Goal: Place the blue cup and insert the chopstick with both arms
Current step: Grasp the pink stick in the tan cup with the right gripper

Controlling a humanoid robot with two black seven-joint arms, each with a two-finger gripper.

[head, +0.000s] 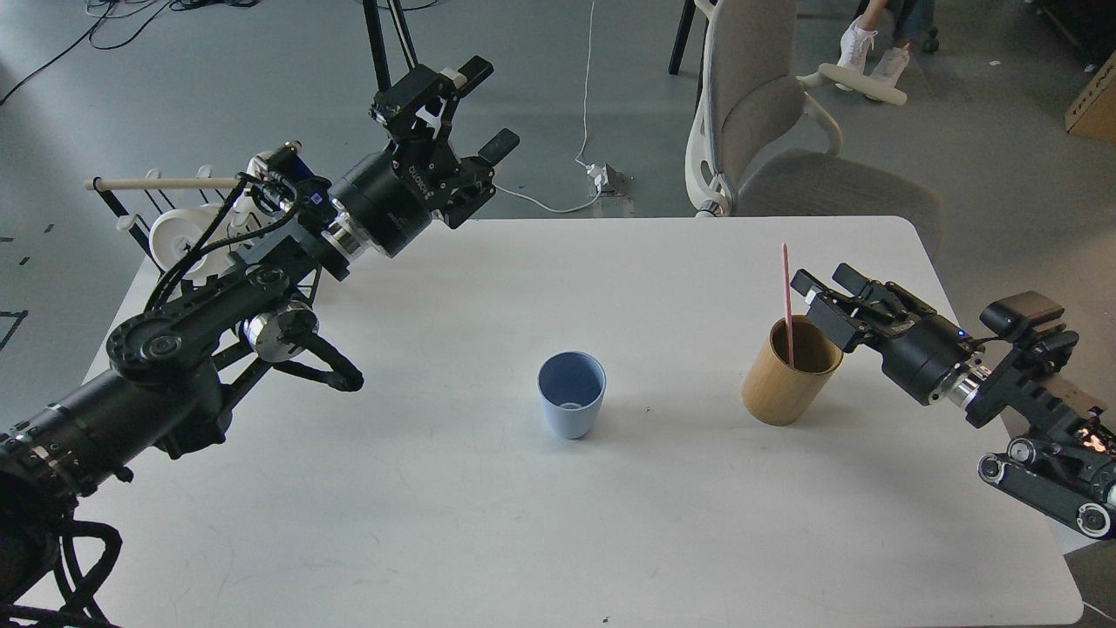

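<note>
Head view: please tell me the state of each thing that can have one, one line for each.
blue cup: upright on the table, empty, ungripped
pink chopstick: standing in the wooden cup, not held
wooden cup: upright, holds the chopstick
left gripper: open, empty, raised
right gripper: open, beside the wooden cup's rim

A tan wooden cup stands upright on the white table. A grey office chair sits behind it; a mug rack stands at the left corner.
</note>
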